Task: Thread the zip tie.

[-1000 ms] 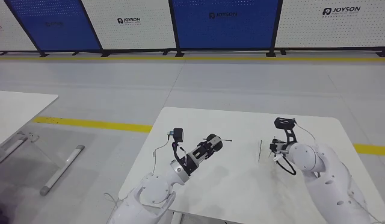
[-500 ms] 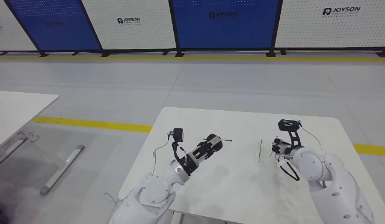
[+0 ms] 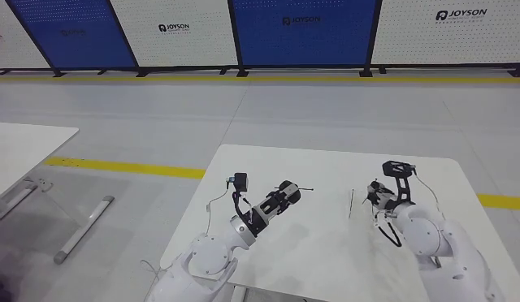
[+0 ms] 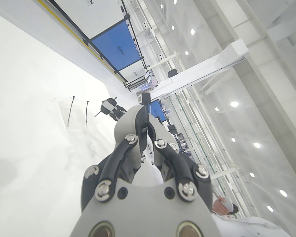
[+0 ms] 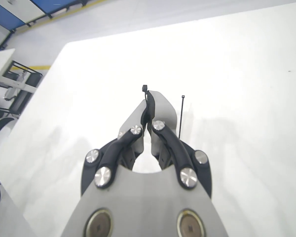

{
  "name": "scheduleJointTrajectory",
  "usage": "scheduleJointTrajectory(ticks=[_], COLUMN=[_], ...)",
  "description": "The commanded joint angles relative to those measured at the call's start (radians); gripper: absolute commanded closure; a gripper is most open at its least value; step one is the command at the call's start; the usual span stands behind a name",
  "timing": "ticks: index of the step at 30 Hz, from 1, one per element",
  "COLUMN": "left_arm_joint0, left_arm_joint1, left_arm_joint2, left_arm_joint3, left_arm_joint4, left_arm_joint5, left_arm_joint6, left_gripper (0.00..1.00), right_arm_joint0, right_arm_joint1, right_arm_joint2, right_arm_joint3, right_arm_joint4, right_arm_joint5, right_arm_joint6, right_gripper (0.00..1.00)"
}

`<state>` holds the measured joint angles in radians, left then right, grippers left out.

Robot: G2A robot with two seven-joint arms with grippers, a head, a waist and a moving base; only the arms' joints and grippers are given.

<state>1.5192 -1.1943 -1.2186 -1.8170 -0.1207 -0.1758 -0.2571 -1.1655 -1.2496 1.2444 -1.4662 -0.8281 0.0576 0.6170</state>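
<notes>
The right tool (image 5: 148, 99) pinches a zip tie (image 5: 145, 88), head past its tips, another tie (image 5: 181, 117) lying beside; left tool (image 4: 144, 114) closed.

Right gripper (image 3: 374, 195) nudged slightly rightward, apparently rotated a little about its tip

Blue and white panels (image 3: 305, 22) back a grey floor (image 3: 244, 111) striped yellow.
</notes>
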Motion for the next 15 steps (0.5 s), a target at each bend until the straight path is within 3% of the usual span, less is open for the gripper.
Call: scheduleJointTrajectory(ticks=[1,5,15], left_arm_joint0=[0.000,0.000,0.000], left_arm_joint1=[0.000,0.000,0.000], left_arm_joint2=[0.000,0.000,0.000], left_arm_joint3=[0.000,0.000,0.000], left_arm_joint4=[0.000,0.000,0.000], left_arm_joint5=[0.000,0.000,0.000], left_arm_joint6=[0.000,0.000,0.000], left_gripper=[1.00,1.00,1.00], right_arm_joint0=[-0.061,-0.167,-0.167], right_arm_joint1=[0.007,0.019,0.019], right_arm_joint2=[0.038,0.093,0.093], right_arm_joint3=[-0.065,-0.171,-0.171], right_arm_joint4=[0.022,0.023,0.023], right_arm_joint5=[-0.033,-0.092,-0.092], right_arm_joint6=[-0.049,-0.107,-0.107], right_gripper=[1.00,1.00,1.00])
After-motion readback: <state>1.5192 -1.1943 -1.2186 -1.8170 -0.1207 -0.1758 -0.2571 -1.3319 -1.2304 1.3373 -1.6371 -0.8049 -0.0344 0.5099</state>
